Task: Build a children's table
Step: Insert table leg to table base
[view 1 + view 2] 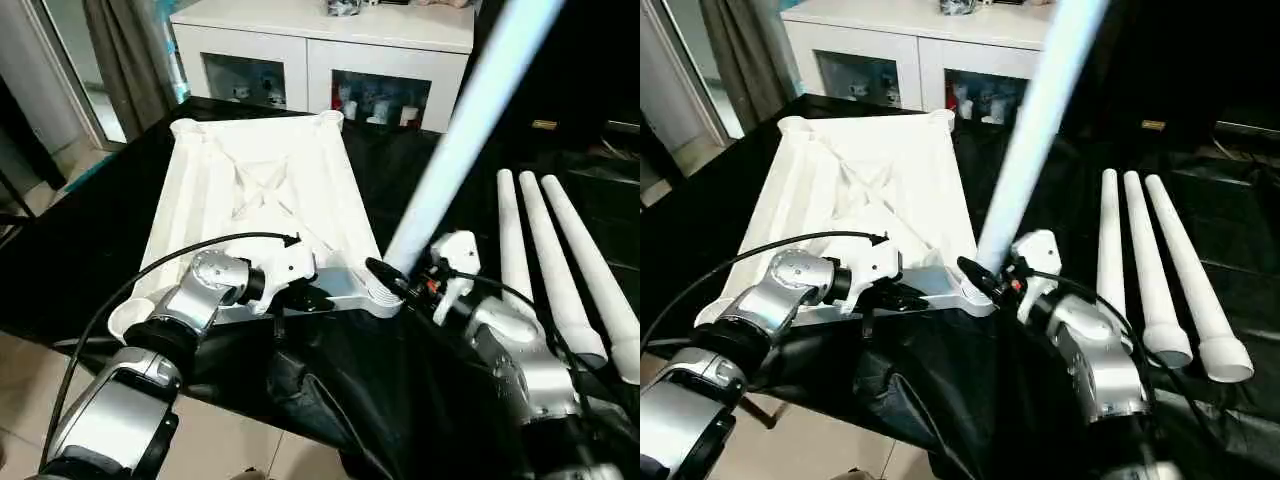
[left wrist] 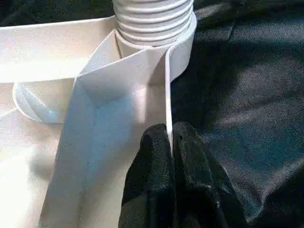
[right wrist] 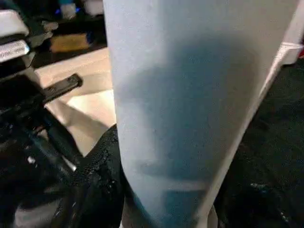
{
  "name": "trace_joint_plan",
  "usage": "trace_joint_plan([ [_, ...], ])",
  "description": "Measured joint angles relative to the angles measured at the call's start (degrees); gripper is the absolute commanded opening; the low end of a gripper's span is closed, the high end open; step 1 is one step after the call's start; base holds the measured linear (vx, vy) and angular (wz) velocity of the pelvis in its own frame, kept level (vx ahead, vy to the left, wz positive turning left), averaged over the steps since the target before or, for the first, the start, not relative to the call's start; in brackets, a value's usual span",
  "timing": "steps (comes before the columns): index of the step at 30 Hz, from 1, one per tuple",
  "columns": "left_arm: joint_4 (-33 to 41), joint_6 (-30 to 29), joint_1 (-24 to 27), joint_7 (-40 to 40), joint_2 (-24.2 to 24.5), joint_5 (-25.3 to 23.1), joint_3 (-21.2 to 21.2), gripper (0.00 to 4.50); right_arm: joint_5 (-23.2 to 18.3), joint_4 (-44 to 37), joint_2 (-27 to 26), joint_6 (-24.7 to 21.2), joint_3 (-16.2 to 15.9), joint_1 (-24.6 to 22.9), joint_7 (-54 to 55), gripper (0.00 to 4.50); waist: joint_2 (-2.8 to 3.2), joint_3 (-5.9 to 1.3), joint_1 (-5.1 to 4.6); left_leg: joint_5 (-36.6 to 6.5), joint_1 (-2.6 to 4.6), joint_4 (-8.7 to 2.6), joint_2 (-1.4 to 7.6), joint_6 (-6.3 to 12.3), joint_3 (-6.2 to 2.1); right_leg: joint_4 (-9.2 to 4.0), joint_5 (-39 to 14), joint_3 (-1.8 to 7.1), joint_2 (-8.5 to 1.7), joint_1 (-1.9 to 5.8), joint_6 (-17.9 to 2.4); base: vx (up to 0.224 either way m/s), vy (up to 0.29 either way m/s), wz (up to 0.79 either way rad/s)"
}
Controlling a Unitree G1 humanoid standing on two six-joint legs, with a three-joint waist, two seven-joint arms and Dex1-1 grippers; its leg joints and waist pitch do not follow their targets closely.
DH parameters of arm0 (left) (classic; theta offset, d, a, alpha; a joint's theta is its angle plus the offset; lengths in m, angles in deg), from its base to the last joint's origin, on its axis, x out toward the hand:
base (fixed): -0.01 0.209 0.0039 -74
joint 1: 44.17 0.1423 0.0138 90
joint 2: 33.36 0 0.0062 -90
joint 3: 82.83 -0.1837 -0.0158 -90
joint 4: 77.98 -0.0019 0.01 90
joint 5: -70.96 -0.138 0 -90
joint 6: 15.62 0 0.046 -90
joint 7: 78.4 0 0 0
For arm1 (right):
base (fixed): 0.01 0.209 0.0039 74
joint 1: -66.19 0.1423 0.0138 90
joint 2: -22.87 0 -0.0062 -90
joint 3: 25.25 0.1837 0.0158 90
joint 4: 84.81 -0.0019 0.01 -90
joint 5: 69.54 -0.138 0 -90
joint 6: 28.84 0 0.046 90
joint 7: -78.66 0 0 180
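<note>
The white tabletop (image 1: 260, 190) lies upside down on the black-draped worktop (image 1: 90, 230), ribbed underside up, one short edge near the robot. At its near right corner socket (image 1: 383, 290) one white leg (image 1: 470, 130) stands tilted, rising toward the upper right; its top is cut off by the picture edge. The right gripper (image 1: 395, 278) holds this leg low down, its fingers (image 3: 102, 156) partly spread around the tube and mostly hidden behind it. The left gripper (image 2: 171, 142) has its fingers (image 2: 152, 161) pressed together on the thin near rim of the tabletop, just beside the socket. Three other legs (image 1: 560, 270) lie side by side on the worktop to the right. A white cabinet (image 1: 320, 50) stands behind.
</note>
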Motion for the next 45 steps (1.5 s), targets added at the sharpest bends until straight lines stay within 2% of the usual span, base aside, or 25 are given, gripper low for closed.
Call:
trace_joint_plan([
  [8,2.07,0.11,0.52,-3.3,1.72,0.21,-0.03,0.0,-0.14,3.94,2.71,-1.72,-1.24,4.72,-9.44,1.91,-0.44,0.27,-0.59,0.0,-0.03,-0.21,-0.01,0.0,0.04,-0.01,0.01,0.01,0.0,-0.12,-0.02,0.0,0.0,0.0],
  [14,4.73,0.14,1.32,-7.61,3.33,1.3,-0.02,0.0,-1.59,4.74,4.66,-1.61,-2.13,6.08,-17.12,1.91,-0.73,0.5,-0.58,0.0,-0.06,-0.7,0.03,-0.01,0.26,-0.03,-0.12,0.02,0.02,-0.27,-0.34,0.0,0.0,0.0],
  [20,8.53,-0.18,2.49,-11.94,5.09,2.43,-0.09,0.0,-2.97,5.08,5.9,-1.46,-2.79,6.95,-24.77,1.91,-0.83,1.19,-0.56,0.01,-0.08,-0.75,0.23,0.01,0.7,-0.04,-0.72,0.03,0.03,-0.37,-0.53,0.0,0.0,0.0],
  [26,8.65,-2.06,2.18,-11.11,4.54,2.46,0.49,0.0,-3.16,6.83,4.76,-0.5,-2.57,7.43,-23.78,1.91,-0.93,1.41,-0.58,-0.06,0.06,-0.85,0.26,0.05,0.96,-0.07,-0.82,0.14,0.01,-0.31,-0.66,0.0,0.0,0.0],
  [30,8.72,-3.74,1.34,-9.98,3.79,2.17,0.47,0.0,-3.06,7.84,2.98,1.26,-1.73,7.2,-20.88,1.91,-1.06,1.94,-0.47,-0.04,0.1,-1.2,0.26,0.03,1.15,-0.15,-0.91,0.29,-0.01,-0.33,-0.51,0.0,0.0,0.0],
  [39,8.71,-4.64,1.14,-9.32,3.63,1.92,0.47,0.0,-3.06,7.68,2.34,2.91,-1.07,6.15,-19.38,1.91,-1.07,1.95,-0.33,-0.04,0.09,-1.37,0.26,0.03,1.16,-0.15,-0.98,0.28,-0.01,-0.32,-0.39,0.0,0.0,0.0],
  [45,8.82,-4.58,1.15,-8.56,3.6,1.56,0.47,0.0,-3.12,7.16,2.13,3.98,-0.28,5.22,-18.47,1.91,-1.03,1.92,0.1,-0.03,0.07,-1.4,0.26,0.04,1.16,-0.15,-1.0,0.28,-0.01,-0.32,-0.36,0.0,0.0,0.0],
])
